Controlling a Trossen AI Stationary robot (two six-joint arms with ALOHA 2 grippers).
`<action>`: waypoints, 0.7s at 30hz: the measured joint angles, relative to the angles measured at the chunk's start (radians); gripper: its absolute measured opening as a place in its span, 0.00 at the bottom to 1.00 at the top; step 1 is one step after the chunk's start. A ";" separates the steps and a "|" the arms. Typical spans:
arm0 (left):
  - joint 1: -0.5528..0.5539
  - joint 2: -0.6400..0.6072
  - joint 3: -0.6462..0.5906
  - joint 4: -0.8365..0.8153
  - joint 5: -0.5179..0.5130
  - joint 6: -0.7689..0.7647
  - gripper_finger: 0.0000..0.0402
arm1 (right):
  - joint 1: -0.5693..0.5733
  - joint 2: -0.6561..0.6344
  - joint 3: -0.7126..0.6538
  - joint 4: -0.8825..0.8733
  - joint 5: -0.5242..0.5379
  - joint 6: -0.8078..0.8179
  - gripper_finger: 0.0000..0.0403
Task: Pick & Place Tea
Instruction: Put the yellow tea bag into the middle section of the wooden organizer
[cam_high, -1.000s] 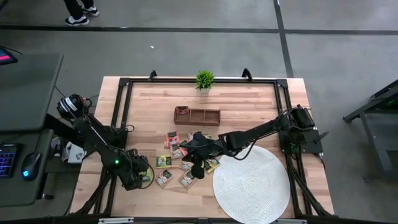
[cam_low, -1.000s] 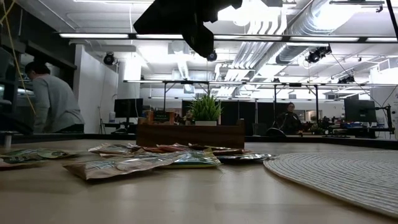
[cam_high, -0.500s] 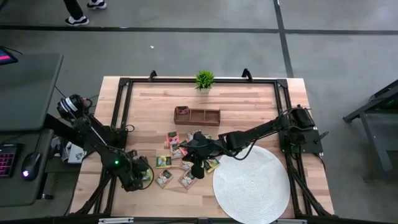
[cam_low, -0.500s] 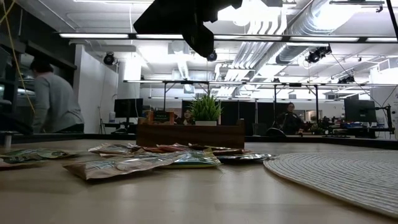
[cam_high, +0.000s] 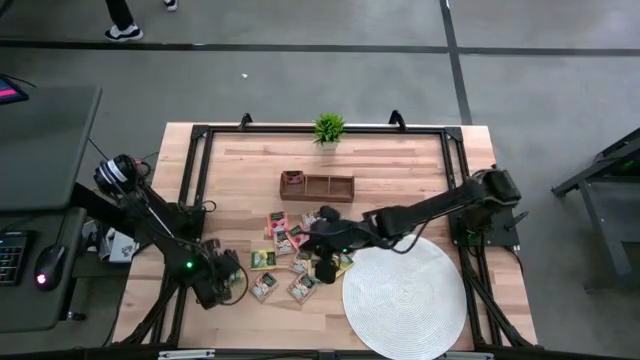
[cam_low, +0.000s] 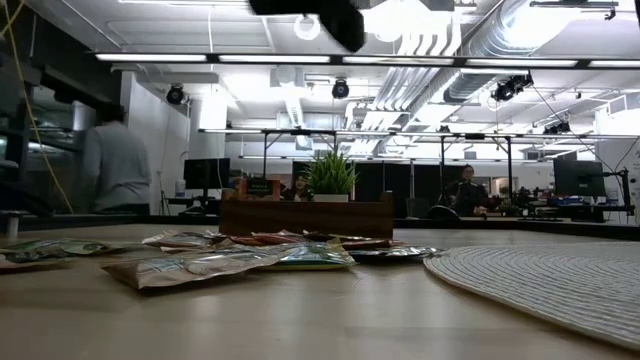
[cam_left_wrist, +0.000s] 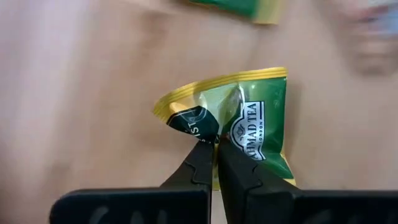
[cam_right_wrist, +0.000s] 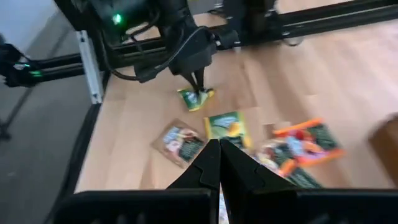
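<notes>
Tea packets (cam_high: 292, 250) lie scattered mid-table between the wooden tray (cam_high: 316, 186) and the round white mat (cam_high: 405, 297), bare wood open toward the table's (cam_high: 380, 165) far edge; the left gripper (cam_high: 237, 285), near the front left rail, is pinched shut on 1 green-yellow packet (cam_left_wrist: 233, 121), its jaws having closed since 1 second ago; the right gripper (cam_high: 322, 268), fingers together and empty, hovers over the pile, shifted slightly toward the mat.

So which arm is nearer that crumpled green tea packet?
The left: its fingers pinch the packet. The right gripper hovers farther along, over the other packets.
</notes>
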 joint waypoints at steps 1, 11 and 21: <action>0.001 0.001 0.021 -0.062 -0.016 0.009 0.00 | 0.002 -0.025 0.000 -0.043 0.023 -0.003 0.00; 0.134 -0.004 0.277 -0.326 -0.282 0.359 0.00 | 0.053 -0.317 -0.030 -0.467 0.334 0.074 0.00; 0.509 -0.005 0.370 -0.062 -0.453 1.103 0.00 | 0.113 -0.607 -0.211 -0.546 0.492 0.199 0.00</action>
